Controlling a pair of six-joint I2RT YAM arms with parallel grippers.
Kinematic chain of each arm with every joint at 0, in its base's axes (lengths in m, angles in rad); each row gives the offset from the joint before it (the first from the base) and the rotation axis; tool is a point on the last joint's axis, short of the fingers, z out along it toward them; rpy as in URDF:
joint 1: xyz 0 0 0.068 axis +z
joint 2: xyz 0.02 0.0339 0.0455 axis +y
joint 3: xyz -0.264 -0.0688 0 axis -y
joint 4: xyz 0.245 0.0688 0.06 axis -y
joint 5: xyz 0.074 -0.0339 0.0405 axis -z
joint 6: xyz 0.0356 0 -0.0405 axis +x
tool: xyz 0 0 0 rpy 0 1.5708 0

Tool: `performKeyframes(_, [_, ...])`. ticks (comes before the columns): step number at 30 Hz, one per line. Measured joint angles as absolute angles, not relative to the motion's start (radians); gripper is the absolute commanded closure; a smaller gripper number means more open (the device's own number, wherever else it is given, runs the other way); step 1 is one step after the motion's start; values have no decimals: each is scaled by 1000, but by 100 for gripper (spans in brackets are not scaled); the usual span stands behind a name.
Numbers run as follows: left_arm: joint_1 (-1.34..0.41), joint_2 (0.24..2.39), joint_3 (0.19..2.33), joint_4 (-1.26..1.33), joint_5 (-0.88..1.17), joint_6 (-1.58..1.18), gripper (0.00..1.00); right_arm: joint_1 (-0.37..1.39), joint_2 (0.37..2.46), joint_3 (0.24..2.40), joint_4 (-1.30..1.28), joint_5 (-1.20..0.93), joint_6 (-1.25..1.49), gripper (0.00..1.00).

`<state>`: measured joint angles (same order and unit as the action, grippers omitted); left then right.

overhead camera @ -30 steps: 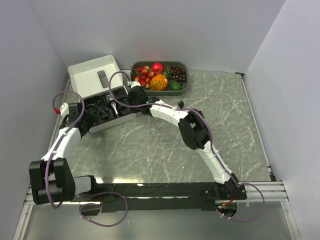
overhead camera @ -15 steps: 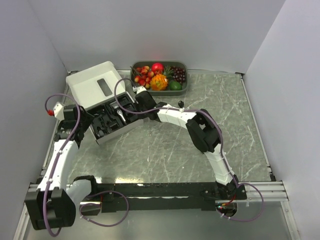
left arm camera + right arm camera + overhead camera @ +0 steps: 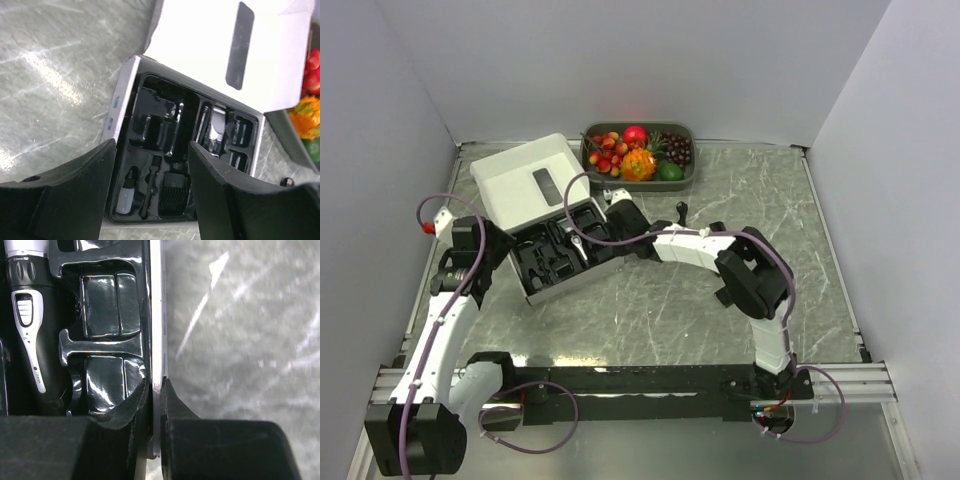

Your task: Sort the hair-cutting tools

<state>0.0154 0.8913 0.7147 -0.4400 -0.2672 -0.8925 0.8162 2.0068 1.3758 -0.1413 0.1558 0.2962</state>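
The white cardboard box lies open with its lid folded back. Its black insert holds the black-and-silver hair clipper, a comb guard, a slim brush and a small bottle. My right gripper is shut on the box's right wall; the clipper and empty slots lie just inside it. My left gripper is open above the insert's near end and touches nothing. A small black pear-shaped piece lies on the table right of the box.
The grey tray of fruit stands against the back wall, just behind the box's right end. White walls close in the table on the left, back and right. The marble tabletop stretches to the right.
The box has slid nearer and to the right and turned, held by my right gripper. My left gripper has risen at the box's left end, and the left arm has swung nearer.
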Motion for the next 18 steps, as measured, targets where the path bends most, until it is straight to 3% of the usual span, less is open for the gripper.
performKeyframes(12, [-118, 893, 665, -414, -281, -908, 35, 839, 1839, 1152, -137, 213, 408, 100])
performKeyframes(16, [-150, 893, 648, -410, -295, -915, 35, 842, 1825, 1138, -146, 219, 422, 83])
performKeyframes(17, [-158, 892, 647, -408, -300, -916, 35, 842, 1824, 1137, -149, 219, 423, 67])
performKeyframes(18, [-164, 892, 645, -408, -306, -916, 35, 842, 1822, 1137, -152, 218, 425, 60])
